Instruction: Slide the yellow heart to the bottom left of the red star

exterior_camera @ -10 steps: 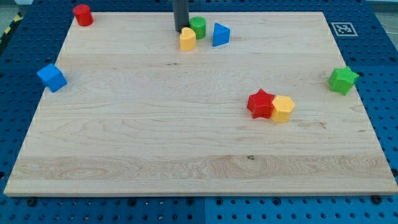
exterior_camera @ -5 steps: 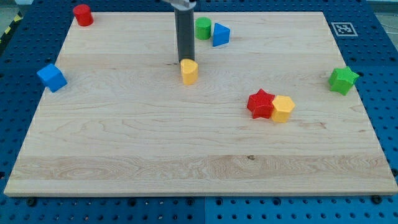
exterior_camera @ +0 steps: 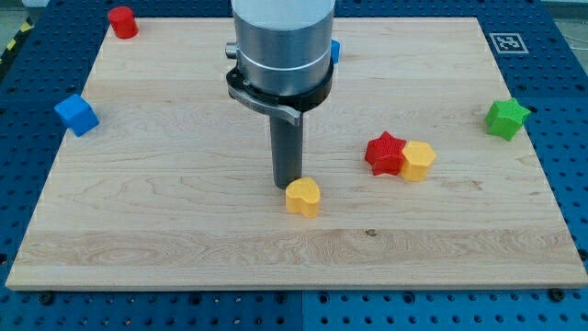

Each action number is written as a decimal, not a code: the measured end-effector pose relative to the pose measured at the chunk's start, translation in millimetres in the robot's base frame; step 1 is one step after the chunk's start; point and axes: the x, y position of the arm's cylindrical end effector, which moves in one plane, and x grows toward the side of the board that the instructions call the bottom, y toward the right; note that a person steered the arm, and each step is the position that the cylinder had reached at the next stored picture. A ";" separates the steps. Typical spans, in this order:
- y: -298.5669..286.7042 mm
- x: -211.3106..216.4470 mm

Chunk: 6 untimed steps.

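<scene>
The yellow heart [exterior_camera: 303, 197] lies on the wooden board [exterior_camera: 165, 221], below and to the left of the red star [exterior_camera: 386, 154]. My tip [exterior_camera: 288, 185] stands right behind the heart, at its upper left edge, touching or nearly touching it. A yellow hexagonal block [exterior_camera: 418, 161] sits against the red star's right side. The arm's grey body hides the board's top middle.
A blue cube [exterior_camera: 76, 114] sits at the left edge. A red cylinder [exterior_camera: 122, 21] is at the top left corner. A green star [exterior_camera: 507, 119] is at the right edge. A blue block [exterior_camera: 334, 50] peeks out beside the arm.
My tip has pushed the yellow heart from the top middle down the board toward the view's bottom. The arm now hides the green cylinder and most of the blue block.
</scene>
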 end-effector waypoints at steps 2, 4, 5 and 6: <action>11.5 4.7; 60.8 -23.3; 64.3 -12.2; 53.5 3.5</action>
